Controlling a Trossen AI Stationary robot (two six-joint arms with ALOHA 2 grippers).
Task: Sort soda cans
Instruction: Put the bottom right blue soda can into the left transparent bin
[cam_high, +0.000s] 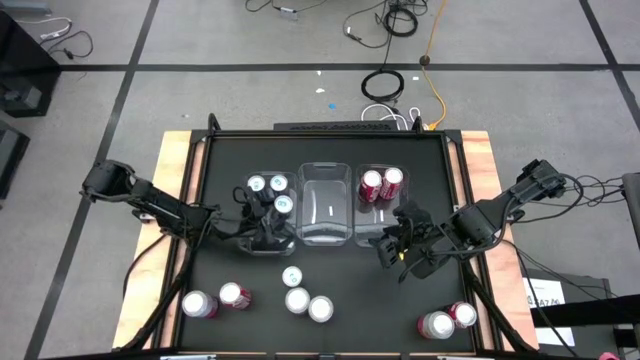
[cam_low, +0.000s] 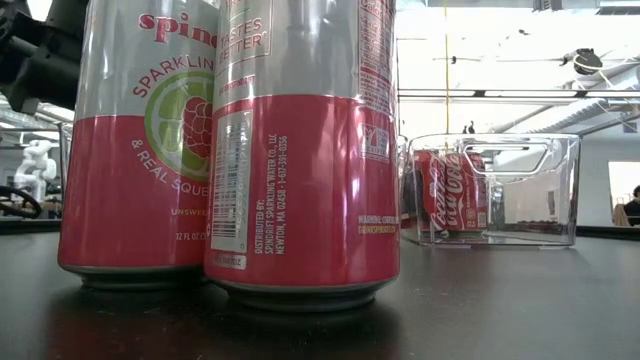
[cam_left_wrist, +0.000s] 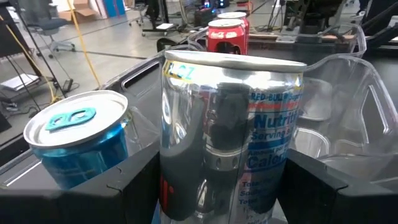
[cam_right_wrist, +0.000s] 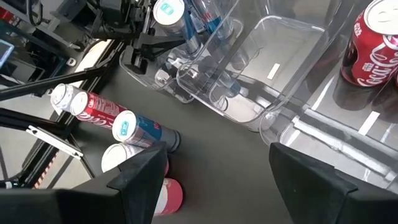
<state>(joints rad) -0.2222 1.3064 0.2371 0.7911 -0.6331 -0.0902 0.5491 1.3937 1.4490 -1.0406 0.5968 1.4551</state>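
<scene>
overhead view: three clear bins in a row on the black worktop (cam_high: 220, 220). the left bin (cam_high: 262, 200) holds blue-topped cans (cam_high: 267, 184), the middle bin (cam_high: 324, 205) holds none, and the right bin (cam_high: 378, 200) holds two red cans (cam_high: 380, 184). loose cans stand near the front edge: two at the left (cam_high: 215, 300), three at the centre (cam_high: 303, 297), two at the right (cam_high: 447, 321). the left claw (cam_high: 272, 238) sits at the left bin's front edge; the right claw (cam_high: 392, 250) hovers in front of the right bin.

left wrist view alone shows the left claw's fingers (cam_left_wrist: 134, 186) closed around a silver-and-blue can (cam_left_wrist: 230, 134), lettered "red bull" and "nutrit…".

right wrist view shows the right claw (cam_right_wrist: 214, 180) open and holding nothing, with "coca-cola" script on a red can (cam_right_wrist: 373, 43).

table-level view alone gives the print on two pink cans (cam_low: 300, 150): "sparkling", "& real squeezed", "spindrift sparkling water co."
</scene>
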